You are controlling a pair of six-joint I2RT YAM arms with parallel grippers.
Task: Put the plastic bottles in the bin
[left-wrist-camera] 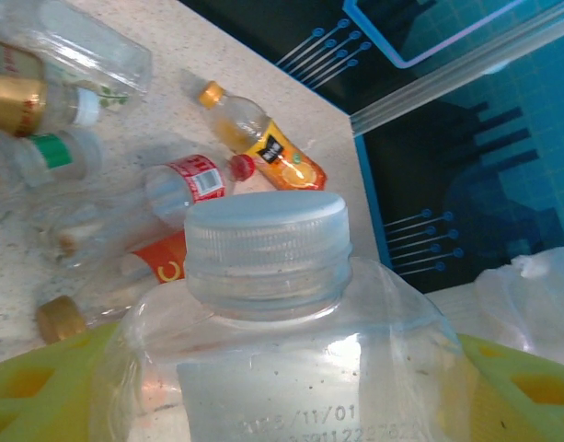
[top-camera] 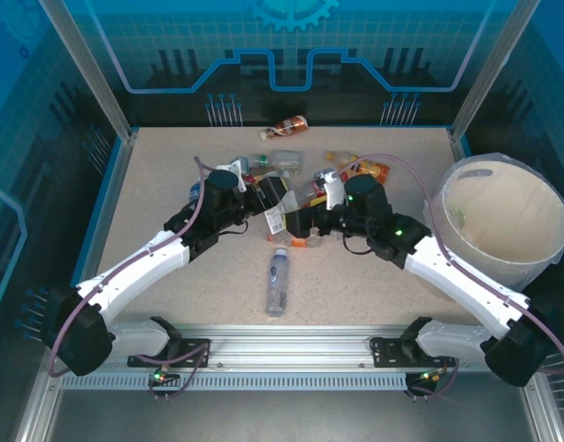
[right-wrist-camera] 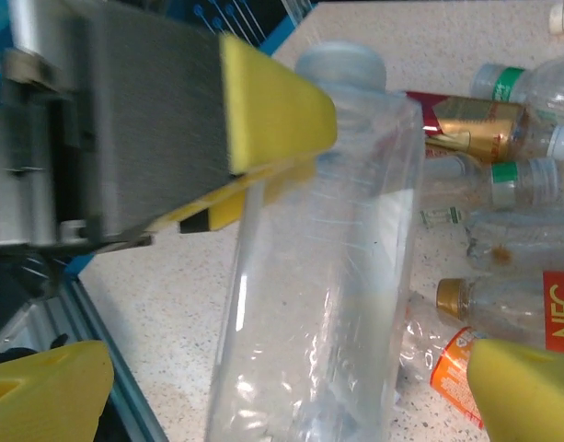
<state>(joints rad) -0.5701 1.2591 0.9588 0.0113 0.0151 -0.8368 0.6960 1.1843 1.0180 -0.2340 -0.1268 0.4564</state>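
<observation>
Plastic bottle [left-wrist-camera: 282,368] in left pincer [left-wrist-camera: 282,391], cap pointing away from wrist

**Overhead view.** Bright, even light from above on the table [top-camera: 171,184]. Soft short shadows lie under the arms [top-camera: 143,267]. The blue panels [top-camera: 42,110] around it are dim.

**Left wrist view.** White glare patch on the clear bottle [left-wrist-camera: 291,368] between the left fingers [left-wrist-camera: 42,387], which are out of focus. The loose bottles [left-wrist-camera: 185,184] beyond them are sharper.

**Right wrist view.** The right fingers [right-wrist-camera: 51,387] are blurred. Streaked highlights run along the clear bottle between them. The grey housing [right-wrist-camera: 143,120] above them is smeared.
</observation>
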